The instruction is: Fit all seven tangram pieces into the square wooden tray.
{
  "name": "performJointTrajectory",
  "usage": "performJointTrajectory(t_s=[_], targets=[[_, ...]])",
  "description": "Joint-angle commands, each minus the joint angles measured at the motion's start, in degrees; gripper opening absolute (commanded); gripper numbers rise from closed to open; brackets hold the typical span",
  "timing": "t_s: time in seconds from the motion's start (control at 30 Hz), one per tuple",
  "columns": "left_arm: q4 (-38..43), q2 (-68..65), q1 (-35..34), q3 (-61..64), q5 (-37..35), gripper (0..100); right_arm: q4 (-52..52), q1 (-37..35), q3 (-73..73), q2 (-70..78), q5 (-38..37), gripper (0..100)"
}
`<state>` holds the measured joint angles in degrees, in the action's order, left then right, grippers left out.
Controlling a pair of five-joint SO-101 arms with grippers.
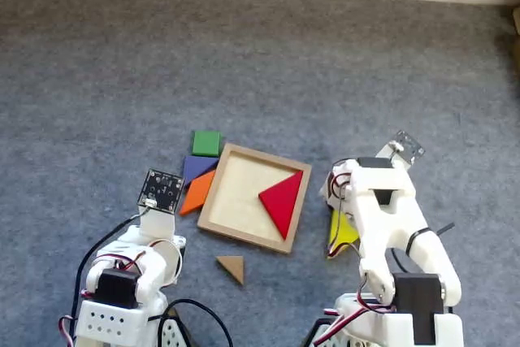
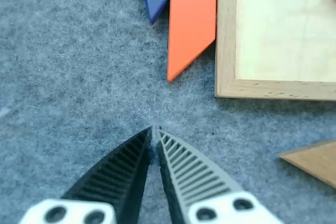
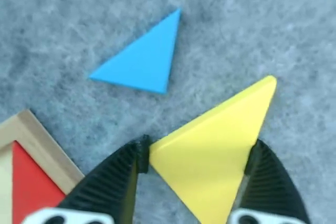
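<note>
Black ribbed fingers [image 3: 113, 177] of the right claw [image 3: 199, 148] pinched the yellow triangle [image 3: 215, 129], one finger pressed against each of two sides. Whether the piece touched the carpet [image 1: 97, 79] could not be told. In the high view it sat under the right arm, just right of the tray [image 1: 213, 217] at its near right corner. A blue triangle [image 3: 140, 61] lay flat on the carpet near the yellow one, apart from it and from the tray.

The left claw [image 2: 155, 131] was closed on nothing, its black and grey tips meeting over bare carpet. It hung just left of the tray's near left corner.

Closest to that claw lay the orange piece [image 1: 197, 193], set against the tray's left edge. The navy triangle [image 1: 197, 167] touched the orange piece on its far side. The green square [image 1: 206, 143] sat just beyond the navy one, off the tray's far left corner. A tan triangle [image 1: 231, 267] lay on the carpet on the near side of the tray, apart from it.

Inside the tray rested the red triangle [image 1: 283, 201], on the right side, with one edge along the right wall.
</note>
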<state>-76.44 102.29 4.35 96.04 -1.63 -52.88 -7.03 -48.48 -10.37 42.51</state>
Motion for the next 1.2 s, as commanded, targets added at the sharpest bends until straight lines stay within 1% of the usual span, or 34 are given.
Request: performJointTrajectory(t_s=[0.0,0.13,0.3,0.4,0.5,0.6,0.87,1.0,1.17], targets=[[-0.09,1.27,-0.48,1.10,-0.53,0,1.63,0.40,-0.04,-2.86,-0.88,16.0],[-0.09,1.27,-0.48,1.10,-0.53,0,1.01,0.40,0.04,-3.47,-2.02,15.9],[-0.09,1.27,-0.48,1.10,-0.53,0,-3.30,0.22,0.48,-3.56,-2.20,15.9],[-0.09,1.27,-0.48,1.10,-0.53,0,-4.35,0.04,0.66,-3.56,-4.48,15.9],[-0.09,1.27,-0.48,1.10,-0.53,0,-4.44,-0.22,0.75,-3.65,-5.19,15.9],[-0.09,1.27,-0.48,1.10,-0.53,0,-5.14,-1.71,2.24,-3.65,-5.19,15.9],[-0.09,1.27,-0.48,1.10,-0.53,0,-15.08,-6.81,11.21,-3.65,-5.36,15.9],[-0.09,1.27,-0.48,1.10,-0.53,0,-17.54,-9.36,14.20,-3.65,-8.09,15.6],[-0.09,1.27,-0.48,1.10,-0.53,0,-17.63,-11.56,17.98,-3.65,-12.92,7.5]])
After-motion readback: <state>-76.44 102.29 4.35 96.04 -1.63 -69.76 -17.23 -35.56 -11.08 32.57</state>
